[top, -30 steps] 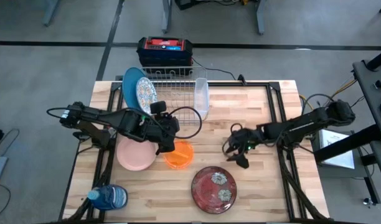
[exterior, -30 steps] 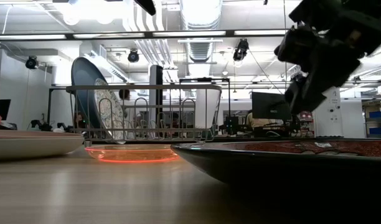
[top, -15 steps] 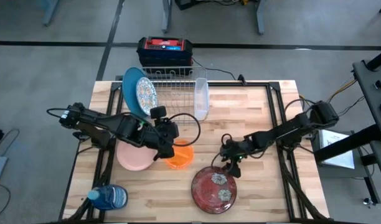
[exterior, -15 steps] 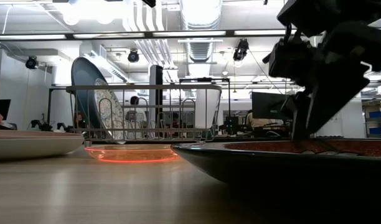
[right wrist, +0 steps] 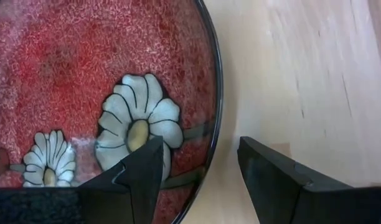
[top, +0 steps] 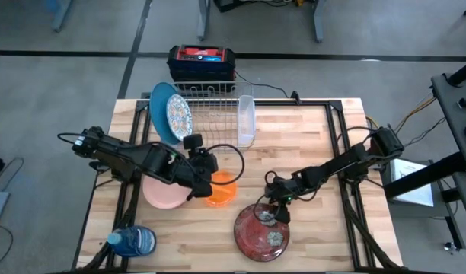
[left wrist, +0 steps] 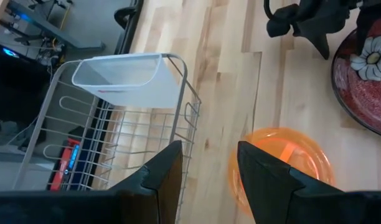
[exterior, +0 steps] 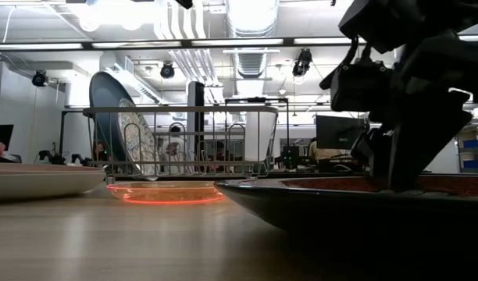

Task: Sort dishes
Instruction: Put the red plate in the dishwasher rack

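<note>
A dark red plate with white flowers [top: 261, 232] [right wrist: 72, 74] lies flat on the table at the near middle. My right gripper [top: 277, 215] [right wrist: 200, 149] is open and low over the plate's far rim [right wrist: 214, 112]. One finger stands over the plate's inside and the other over bare wood. My left gripper [top: 206, 179] [left wrist: 209, 149] hangs open and empty above the gap between the pink dish [top: 163, 192] and the orange bowl [top: 221, 190] [left wrist: 284, 155]. A blue plate [top: 160, 106] and a patterned plate [top: 178, 114] stand on edge in the wire rack [top: 214, 103].
A clear plastic container [top: 247, 118] hangs on the rack's right end. A blue water bottle [top: 134, 242] lies at the near left corner. Bare wood spreads to the right of the red plate and toward the far right corner.
My right gripper has swung from mid-table toward the near left and come down, tipping steeper, until its open fingers straddle the red plate's far rim. My left gripper has drifted slightly toward the near edge, still open. No dish has moved.
</note>
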You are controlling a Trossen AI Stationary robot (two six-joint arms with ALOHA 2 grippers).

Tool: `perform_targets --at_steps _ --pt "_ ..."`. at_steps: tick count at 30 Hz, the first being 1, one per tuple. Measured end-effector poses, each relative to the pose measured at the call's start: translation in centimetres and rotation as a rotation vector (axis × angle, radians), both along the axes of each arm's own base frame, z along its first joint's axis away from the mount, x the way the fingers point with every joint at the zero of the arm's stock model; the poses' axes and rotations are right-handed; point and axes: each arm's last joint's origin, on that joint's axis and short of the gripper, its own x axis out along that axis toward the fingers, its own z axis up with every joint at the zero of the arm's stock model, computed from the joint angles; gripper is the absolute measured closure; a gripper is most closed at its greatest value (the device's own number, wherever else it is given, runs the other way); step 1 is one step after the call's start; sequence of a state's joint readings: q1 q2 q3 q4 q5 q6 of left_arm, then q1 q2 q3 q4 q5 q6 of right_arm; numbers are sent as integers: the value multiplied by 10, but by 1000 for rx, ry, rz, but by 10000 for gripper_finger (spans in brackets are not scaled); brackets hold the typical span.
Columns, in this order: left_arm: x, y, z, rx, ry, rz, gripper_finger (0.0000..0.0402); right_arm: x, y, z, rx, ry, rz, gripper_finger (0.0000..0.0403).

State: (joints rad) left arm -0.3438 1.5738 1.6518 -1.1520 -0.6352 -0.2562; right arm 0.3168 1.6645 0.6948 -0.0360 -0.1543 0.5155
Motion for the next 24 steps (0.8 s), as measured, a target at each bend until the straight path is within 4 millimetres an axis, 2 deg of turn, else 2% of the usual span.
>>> perform_targets --at_steps 7,11,18,24 --pt "-1 -1 -12 -7 22 23 258 -1 1 -1 -50 -9 -23 218" --pt "-1 -1 -22 -12 41 47 258 -2 1 -4 -61 -6 -20 262" --pt "1 -3 -37 -26 31 70 258 0 1 -4 -52 -17 -31 380" --pt "5 -4 -39 -34 -8 73 258 0 1 2 -54 -50 -25 390"
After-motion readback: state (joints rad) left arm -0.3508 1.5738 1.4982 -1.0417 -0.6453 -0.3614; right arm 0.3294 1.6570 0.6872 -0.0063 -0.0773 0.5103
